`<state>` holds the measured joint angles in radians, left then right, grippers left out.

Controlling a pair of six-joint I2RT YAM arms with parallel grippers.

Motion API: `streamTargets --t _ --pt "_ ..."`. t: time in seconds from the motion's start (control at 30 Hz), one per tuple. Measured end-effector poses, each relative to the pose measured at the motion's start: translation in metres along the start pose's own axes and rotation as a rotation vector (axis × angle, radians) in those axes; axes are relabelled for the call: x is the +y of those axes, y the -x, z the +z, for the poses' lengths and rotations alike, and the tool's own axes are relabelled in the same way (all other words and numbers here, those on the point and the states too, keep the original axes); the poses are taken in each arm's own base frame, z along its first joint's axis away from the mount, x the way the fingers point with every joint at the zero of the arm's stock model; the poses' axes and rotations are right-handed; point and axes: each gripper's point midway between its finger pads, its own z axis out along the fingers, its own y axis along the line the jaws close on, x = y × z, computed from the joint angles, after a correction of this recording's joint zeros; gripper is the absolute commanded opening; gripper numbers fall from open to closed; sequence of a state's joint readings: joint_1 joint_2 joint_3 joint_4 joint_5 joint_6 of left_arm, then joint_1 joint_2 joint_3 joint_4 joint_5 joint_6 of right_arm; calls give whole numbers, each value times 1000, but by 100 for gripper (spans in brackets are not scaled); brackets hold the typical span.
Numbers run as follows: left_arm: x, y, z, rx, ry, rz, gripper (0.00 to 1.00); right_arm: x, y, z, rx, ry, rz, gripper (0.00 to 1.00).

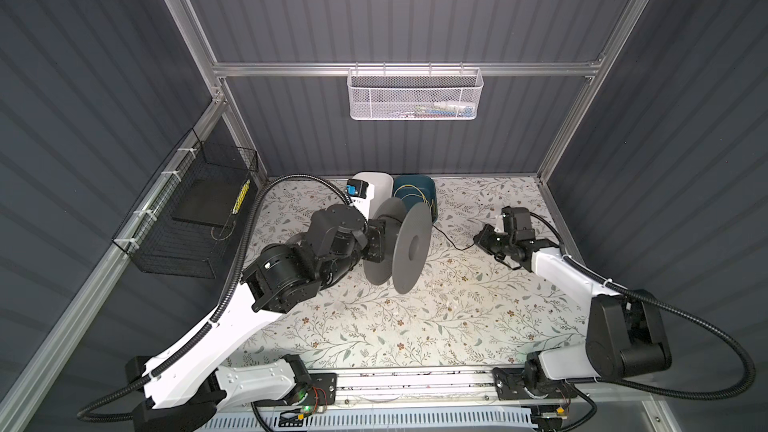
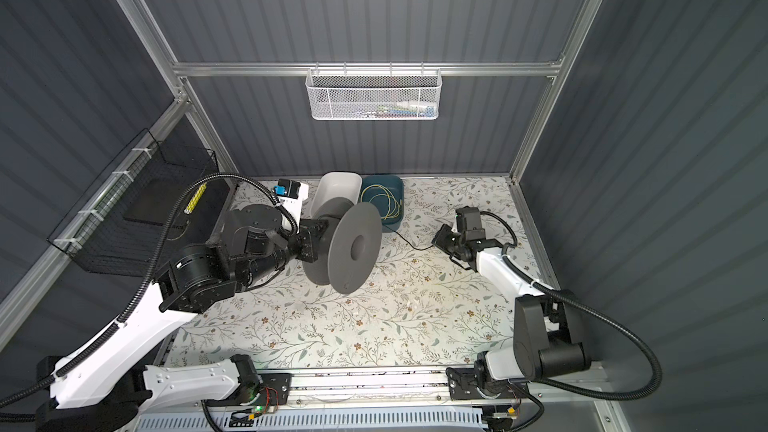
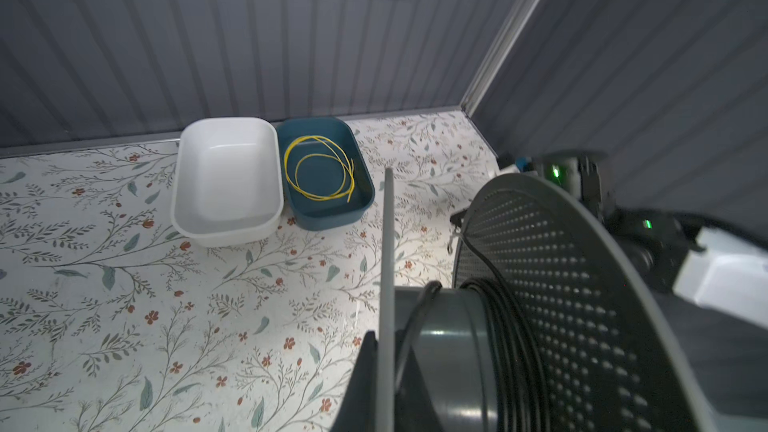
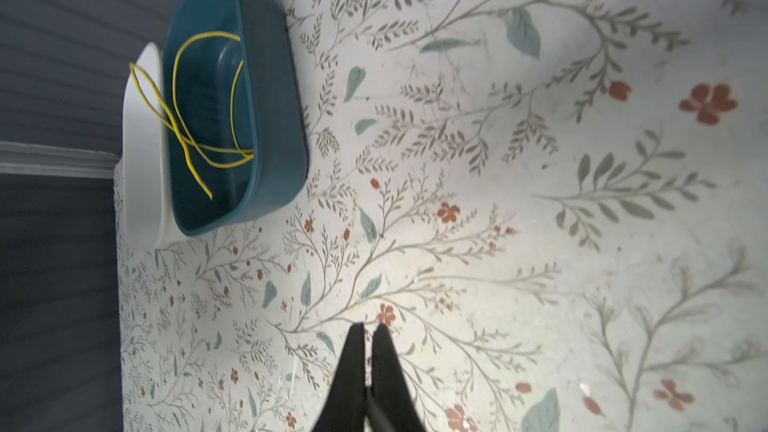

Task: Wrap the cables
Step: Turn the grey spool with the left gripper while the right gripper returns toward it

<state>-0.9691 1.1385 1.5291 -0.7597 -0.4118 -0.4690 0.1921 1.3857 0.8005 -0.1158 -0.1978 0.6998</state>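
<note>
Nearly done, I'd judge: black cable (image 3: 505, 326) wound several turns round grey spool (image 1: 409, 249); short tail trails over table (image 1: 415, 326) to right hand (image 1: 482, 239). Right hand pinched together, grip on tail unclear. Left hand (image 1: 375, 243) clamped on spool flange. Count: one cable, one spool, two hands. Two tubs: white tub (image 3: 232, 232) empty, blue tub (image 3: 328, 218) with one yellow wire (image 3: 324, 168).

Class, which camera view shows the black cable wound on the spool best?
The left wrist view: the cable lies coiled close up on the hub of the spool. Both top views show only its loose tail trailing off the spool. The right wrist view misses it.
</note>
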Motion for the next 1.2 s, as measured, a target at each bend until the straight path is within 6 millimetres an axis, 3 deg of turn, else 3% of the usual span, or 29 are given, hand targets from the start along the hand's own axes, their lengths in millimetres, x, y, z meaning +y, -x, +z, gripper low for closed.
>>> streamTargets --t 0.27,0.57,0.7,0.87,0.97,1.2 --pt "12 20 24 -100 120 -90 0 29 -66 -23 -6 60 -103 0" --pt "37 28 55 -173 310 -112 0 69 -94 -67 -38 152 -210 0" --pt "63 19 83 -138 412 -100 0 91 -93 -89 -58 188 -258 0" --pt "94 -13 119 -45 531 -50 0 123 -75 -123 -109 257 -288 0" --pt "101 -31 132 3 573 -10 0 141 -69 -142 -128 305 -302 0" --pt "109 -50 150 50 633 40 0 172 -67 -170 -126 384 -340 0"
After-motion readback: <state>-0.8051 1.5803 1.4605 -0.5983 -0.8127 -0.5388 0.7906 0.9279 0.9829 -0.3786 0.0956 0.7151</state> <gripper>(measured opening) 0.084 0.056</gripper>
